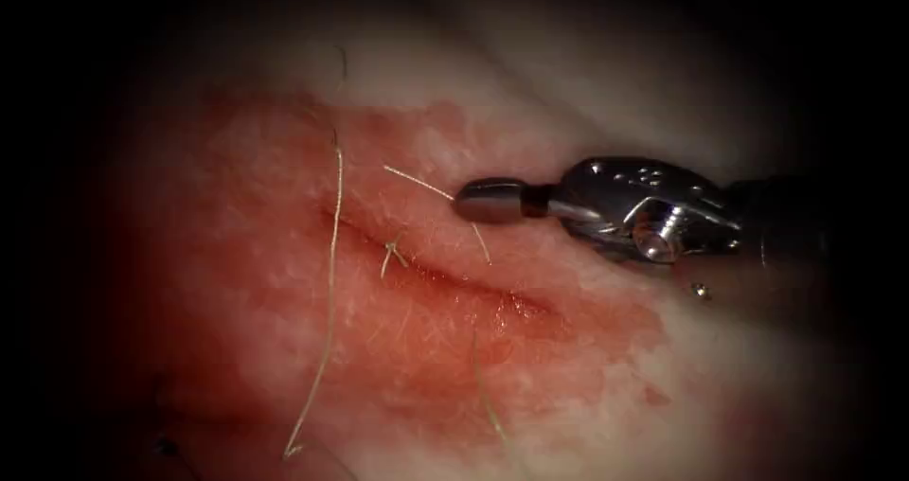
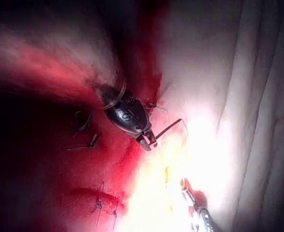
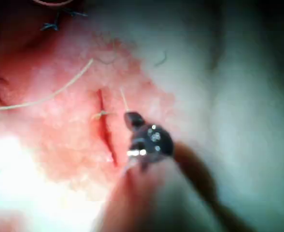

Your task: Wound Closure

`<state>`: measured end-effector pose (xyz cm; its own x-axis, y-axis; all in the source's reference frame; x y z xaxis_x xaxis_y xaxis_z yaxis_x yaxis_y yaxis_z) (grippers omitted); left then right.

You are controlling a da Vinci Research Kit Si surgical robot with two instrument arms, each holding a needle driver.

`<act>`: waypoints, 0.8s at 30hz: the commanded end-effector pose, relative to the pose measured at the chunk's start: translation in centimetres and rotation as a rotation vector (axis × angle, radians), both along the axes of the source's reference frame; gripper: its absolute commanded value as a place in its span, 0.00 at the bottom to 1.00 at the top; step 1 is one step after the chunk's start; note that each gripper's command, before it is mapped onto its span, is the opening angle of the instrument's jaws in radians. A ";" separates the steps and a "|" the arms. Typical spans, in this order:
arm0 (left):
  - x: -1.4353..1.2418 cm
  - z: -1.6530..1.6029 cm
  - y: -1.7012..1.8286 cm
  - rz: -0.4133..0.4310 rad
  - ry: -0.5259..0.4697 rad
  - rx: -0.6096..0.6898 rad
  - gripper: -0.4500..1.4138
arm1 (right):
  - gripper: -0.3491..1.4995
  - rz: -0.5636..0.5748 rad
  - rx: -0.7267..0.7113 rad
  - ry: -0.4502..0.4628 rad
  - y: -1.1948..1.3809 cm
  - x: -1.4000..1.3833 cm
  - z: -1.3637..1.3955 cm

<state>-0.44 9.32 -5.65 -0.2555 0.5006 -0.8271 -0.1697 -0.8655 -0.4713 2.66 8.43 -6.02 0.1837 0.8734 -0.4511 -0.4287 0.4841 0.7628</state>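
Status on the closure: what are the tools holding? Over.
Right tool jaws shut on a thread end, just right of the cut. Left tool: hold unclear. Knot on the cut; loose thread lies left of it.

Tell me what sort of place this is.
Likely a bench for suturing practice: a slab of tissue with a cut, pale thread lying across it, and the right arm's tool, jaws shut, over the cut's right side.

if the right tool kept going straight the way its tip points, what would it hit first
In the endoscope view the right arm's tool has its jaws shut, holds a thread end and points left. The first thing on that line looks to be the long loose thread to the left, or the tissue. Depth is unclear.
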 end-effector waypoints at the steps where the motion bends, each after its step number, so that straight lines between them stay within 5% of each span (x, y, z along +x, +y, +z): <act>1: -0.05 0.07 -0.04 0.001 -0.002 0.001 0.05 | 0.00 0.004 -0.005 -0.002 0.01 0.06 0.05; 13: -0.05 0.07 -0.04 0.001 -0.002 0.001 0.05 | 0.00 0.074 -0.040 0.005 0.11 -0.33 -0.22; 24: -0.06 0.07 -0.04 0.001 -0.001 0.001 0.05 | 0.00 0.128 -0.101 0.051 0.25 -0.36 -0.51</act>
<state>-0.45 9.32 -5.65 -0.2555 0.5002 -0.8273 -0.1695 -0.8657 -0.4711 2.22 8.69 -6.59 0.0503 0.8354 -0.5473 -0.4571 0.5065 0.7311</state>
